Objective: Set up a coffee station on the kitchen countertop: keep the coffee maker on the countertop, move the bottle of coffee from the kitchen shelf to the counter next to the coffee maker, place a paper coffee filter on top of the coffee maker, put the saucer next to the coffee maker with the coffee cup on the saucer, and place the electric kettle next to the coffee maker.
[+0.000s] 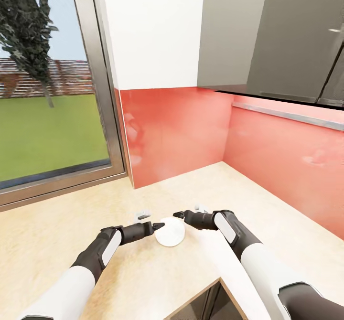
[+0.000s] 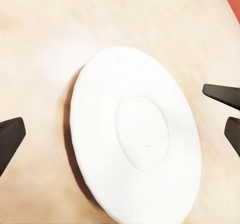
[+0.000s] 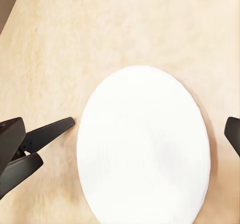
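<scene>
A white saucer (image 1: 170, 233) rests on the beige countertop (image 1: 57, 234), close to its front edge. My left gripper (image 1: 152, 220) is open at the saucer's left rim, one dark fingertip almost touching it. My right gripper (image 1: 189, 211) is open just behind the saucer's right side. In the left wrist view the saucer (image 2: 137, 134) lies between my spread fingertips (image 2: 10, 140), with a shadow under one edge. The right wrist view has the saucer (image 3: 145, 149) beside the left gripper's dark fingers (image 3: 50, 132). I cannot tell whether the saucer lies flat.
A red backsplash (image 1: 177, 133) forms a corner behind the counter. A large window (image 1: 48, 119) stands at the left and grey upper cabinets (image 1: 286, 38) hang at the right. The counter's front edge (image 1: 210, 286) drops to dark cabinets right by my right arm.
</scene>
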